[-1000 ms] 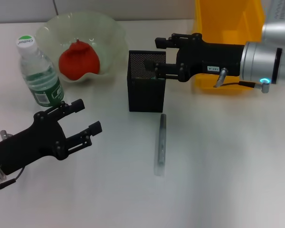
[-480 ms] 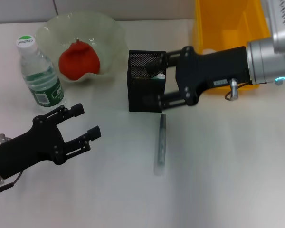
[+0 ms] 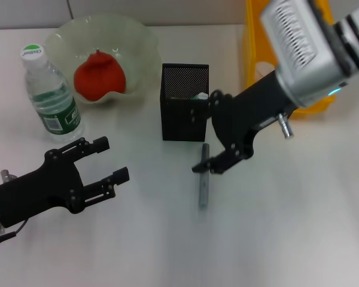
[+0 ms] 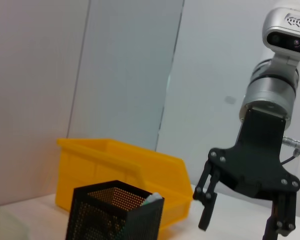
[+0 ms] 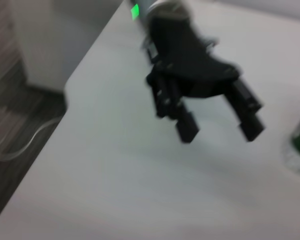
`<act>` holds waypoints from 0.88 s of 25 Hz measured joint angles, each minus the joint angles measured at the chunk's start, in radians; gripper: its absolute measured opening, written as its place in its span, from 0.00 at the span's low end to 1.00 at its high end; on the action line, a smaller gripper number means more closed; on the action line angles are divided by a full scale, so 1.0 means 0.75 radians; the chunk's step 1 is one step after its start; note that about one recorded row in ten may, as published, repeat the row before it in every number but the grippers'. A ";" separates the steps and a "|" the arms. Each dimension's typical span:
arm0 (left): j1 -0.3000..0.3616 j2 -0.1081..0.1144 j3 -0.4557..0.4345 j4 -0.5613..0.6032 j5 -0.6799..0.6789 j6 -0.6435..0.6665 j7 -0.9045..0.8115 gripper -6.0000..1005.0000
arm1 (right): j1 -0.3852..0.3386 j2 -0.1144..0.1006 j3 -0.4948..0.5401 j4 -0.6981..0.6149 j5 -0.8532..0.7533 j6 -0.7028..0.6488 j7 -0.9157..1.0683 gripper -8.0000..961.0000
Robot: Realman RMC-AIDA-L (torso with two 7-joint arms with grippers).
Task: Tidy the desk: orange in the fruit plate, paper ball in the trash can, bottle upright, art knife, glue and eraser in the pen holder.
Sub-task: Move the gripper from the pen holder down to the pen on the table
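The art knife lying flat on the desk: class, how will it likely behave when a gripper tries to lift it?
The art knife looks thin, stiff and light, so it probably won't bend. Lying flat on the smooth table, it may slide or pivot if pinched off-centre. The right gripper is open above its upper end.

The black mesh pen holder (image 3: 185, 110) stands at centre. At its 6 o'clock lies the grey art knife (image 3: 203, 185); at 10 o'clock, the pale wavy-edged fruit plate (image 3: 134, 42); at 9 o'clock, the clear plastic bottle (image 3: 50, 94); at 2 o'clock, the yellow plastic bin (image 3: 255, 36).

Black claws (image 3: 102, 160), silver ribbed forearm (image 3: 305, 45), apparently green indicator light.
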 joint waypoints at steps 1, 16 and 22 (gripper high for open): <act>0.000 0.000 0.000 0.000 0.000 0.000 0.000 0.77 | 0.016 0.001 -0.029 0.000 -0.020 -0.001 0.000 0.72; -0.025 0.000 0.121 0.030 0.004 -0.004 -0.006 0.77 | 0.139 0.016 -0.451 0.029 -0.187 0.090 0.012 0.72; -0.026 0.000 0.138 0.031 0.029 -0.007 -0.015 0.77 | 0.153 0.018 -0.590 0.043 -0.189 0.145 -0.016 0.71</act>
